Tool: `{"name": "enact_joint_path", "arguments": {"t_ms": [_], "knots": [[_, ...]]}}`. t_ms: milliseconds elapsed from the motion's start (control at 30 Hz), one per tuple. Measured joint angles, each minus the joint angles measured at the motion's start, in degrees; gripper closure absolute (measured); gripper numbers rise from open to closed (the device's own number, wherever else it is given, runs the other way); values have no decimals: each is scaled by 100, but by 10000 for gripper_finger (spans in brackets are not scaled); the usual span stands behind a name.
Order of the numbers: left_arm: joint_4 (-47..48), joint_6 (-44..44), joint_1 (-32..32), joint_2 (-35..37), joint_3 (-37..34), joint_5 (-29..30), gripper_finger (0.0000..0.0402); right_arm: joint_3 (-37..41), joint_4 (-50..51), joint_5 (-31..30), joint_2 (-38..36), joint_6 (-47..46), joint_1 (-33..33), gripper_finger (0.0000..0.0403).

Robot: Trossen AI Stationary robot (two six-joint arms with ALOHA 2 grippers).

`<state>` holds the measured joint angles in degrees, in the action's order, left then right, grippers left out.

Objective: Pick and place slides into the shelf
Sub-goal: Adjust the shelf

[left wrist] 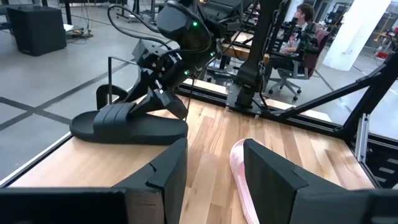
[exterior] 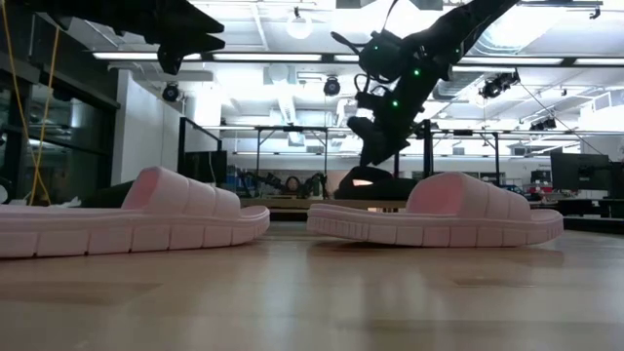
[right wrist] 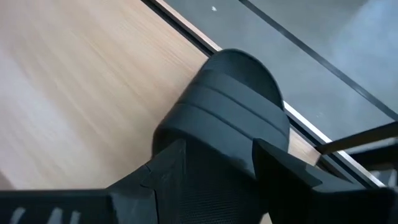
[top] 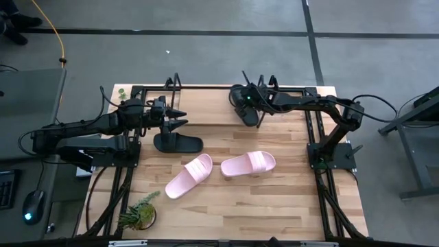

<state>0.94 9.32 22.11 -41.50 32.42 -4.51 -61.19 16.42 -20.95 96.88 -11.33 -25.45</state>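
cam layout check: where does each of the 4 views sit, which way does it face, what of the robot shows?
High: overhead, straight down on the light wooden table; both dark arms show.
Low: table height, level across; two pale pink ribbed slides, right gripper above.
Left wrist: on the left arm, past the open left gripper toward the right arm.
Right wrist: on the right arm, looking down past its fingers at the black wide-strap slide by the table edge.
Shared: that black slide shows in high and both wrist views.

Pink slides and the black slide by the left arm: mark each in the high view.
left pink slide [top: 189, 176]: high view, on its strap.
right pink slide [top: 248, 163]: high view, on its strap.
black slide [top: 178, 143]: high view, on its footbed.
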Motion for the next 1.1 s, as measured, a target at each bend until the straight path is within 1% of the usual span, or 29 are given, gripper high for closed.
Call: {"name": "enact_joint_path", "arguments": {"t_ms": [133, 500, 733, 867, 1100], "knots": [[36, 0, 0, 0, 0, -81, 259, 0, 225, -257, 0, -128, 2, 226], [52, -2, 0, 0, 0, -109, 259, -2, 433, -359, -9, -315, -15, 226], [63, -2, 0, 0, 0, -109, 259, -7, 787, -481, -17, -311, -116, 226], [64, -2, 0, 0, 0, -109, 259, -7, 787, -272, -72, -182, -236, 226], [79, -2, 0, 0, 0, -107, 259, 24, 677, 501, -403, -62, -366, 226]]}}
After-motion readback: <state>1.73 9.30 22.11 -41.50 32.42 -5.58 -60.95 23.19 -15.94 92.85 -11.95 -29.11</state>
